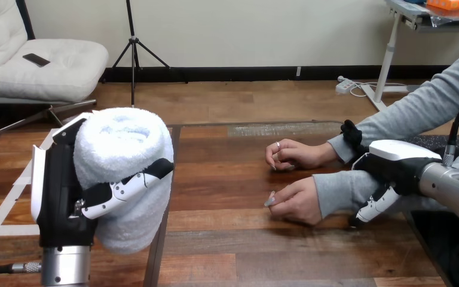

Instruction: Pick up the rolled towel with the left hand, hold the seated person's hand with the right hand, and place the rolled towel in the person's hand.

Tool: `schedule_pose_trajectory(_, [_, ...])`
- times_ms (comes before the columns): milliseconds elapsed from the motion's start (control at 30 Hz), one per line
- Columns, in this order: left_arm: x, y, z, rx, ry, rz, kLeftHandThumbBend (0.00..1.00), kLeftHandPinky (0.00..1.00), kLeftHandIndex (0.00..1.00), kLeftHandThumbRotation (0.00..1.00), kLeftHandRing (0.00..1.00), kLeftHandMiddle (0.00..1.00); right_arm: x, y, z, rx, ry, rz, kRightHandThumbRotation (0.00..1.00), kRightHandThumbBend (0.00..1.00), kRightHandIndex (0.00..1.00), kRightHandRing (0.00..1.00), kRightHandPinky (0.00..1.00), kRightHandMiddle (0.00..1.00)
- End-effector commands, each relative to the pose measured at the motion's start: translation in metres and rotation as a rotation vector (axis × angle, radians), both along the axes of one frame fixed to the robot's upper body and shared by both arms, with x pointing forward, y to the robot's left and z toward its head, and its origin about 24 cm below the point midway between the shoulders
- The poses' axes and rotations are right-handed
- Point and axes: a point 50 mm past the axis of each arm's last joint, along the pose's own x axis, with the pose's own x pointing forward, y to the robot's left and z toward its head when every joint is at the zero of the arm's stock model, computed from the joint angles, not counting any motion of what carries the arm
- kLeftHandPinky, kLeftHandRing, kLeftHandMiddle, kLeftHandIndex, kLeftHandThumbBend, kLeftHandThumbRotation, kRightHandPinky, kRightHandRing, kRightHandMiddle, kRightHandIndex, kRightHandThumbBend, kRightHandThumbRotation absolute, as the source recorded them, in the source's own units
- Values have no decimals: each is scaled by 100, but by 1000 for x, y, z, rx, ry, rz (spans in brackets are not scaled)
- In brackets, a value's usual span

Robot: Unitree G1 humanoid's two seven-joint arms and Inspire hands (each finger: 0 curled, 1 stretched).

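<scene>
The rolled white towel (122, 149) stands upright, lifted above the table at the left, and my left hand (57, 191) is shut on it with fingers wrapped across its front. At the right, the person's two hands rest on the table with fingers curled: the nearer hand (299, 200) and the farther hand (299, 154). My right hand (397, 158) lies over the grey-sleeved forearm just behind the nearer hand. Its thumb goes down the near side and its fingers curl down the far side, between the two arms.
The wooden table (227, 239) has a seam (158, 245) running toward me just below the towel. White tape strips (6, 200) cross its left part. Bare wood lies between the towel and the person's hands.
</scene>
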Motion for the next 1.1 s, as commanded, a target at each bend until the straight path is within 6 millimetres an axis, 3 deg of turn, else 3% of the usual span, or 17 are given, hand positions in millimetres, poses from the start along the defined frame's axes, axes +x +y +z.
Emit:
schedule_pose_trajectory(0, [8, -1, 15, -18, -92, -8, 64, 29, 43, 0, 33, 38, 15, 14, 21, 53, -78, 27, 25, 98, 64, 60, 57, 65])
schedule_pose_trajectory(433, [8, -2, 14, -17, -93, -12, 63, 29, 43, 0, 32, 38, 16, 14, 22, 58, -76, 23, 20, 100, 64, 59, 56, 64])
schedule_pose_trajectory(1067, [8, -1, 11, -15, -93, -6, 64, 28, 42, 0, 32, 38, 15, 14, 22, 103, -82, 6, 6, 85, 59, 53, 51, 58])
